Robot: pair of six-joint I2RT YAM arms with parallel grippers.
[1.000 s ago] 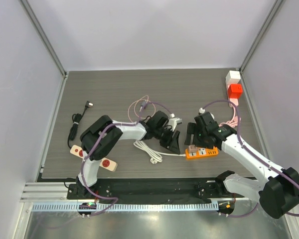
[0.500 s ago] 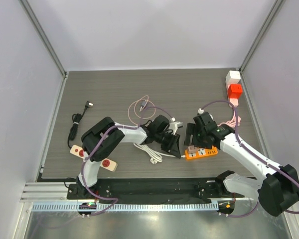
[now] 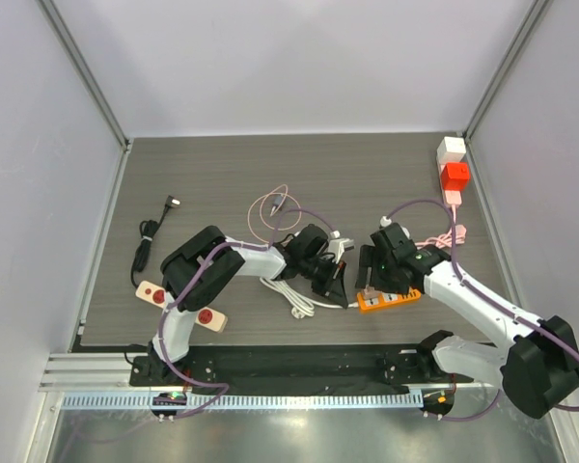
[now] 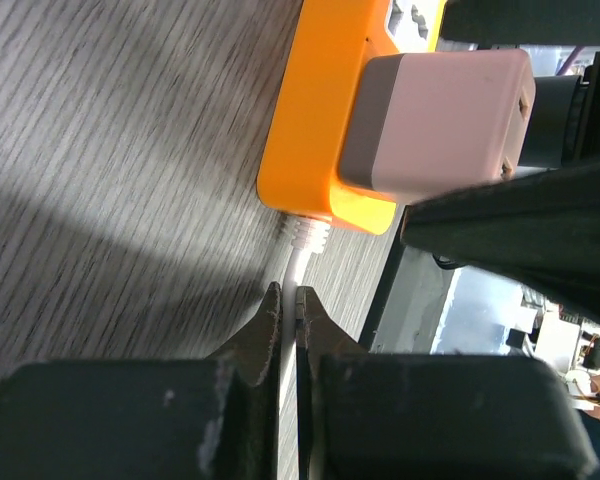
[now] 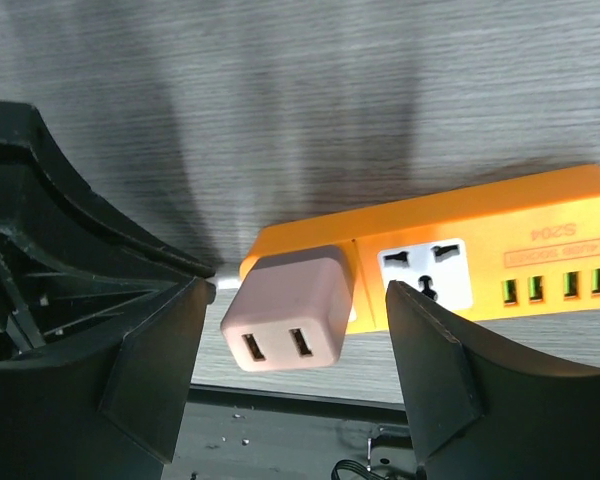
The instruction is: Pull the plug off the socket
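An orange socket strip (image 3: 398, 298) (image 5: 500, 240) lies near the table's front edge. A pale pink plug (image 3: 371, 286) (image 5: 290, 310) (image 4: 440, 110) sits in its left outlet. My left gripper (image 3: 340, 292) (image 4: 288, 300) is shut on the strip's white cable (image 4: 292, 268), just outside the strip's left end. My right gripper (image 3: 374, 280) (image 5: 300, 320) hangs open over the plug, one finger on each side and neither touching it.
The white cable loops left to its own plug (image 3: 294, 311). A beige strip with red buttons (image 3: 181, 304) lies at the front left, a black cable (image 3: 150, 241) further left. A thin pink cable (image 3: 270, 207) curls mid-table. White and red blocks (image 3: 452, 164) stand back right.
My left gripper has closed on the white cable. My right gripper has shifted slightly left, settling over the pink plug, and narrowed a little.
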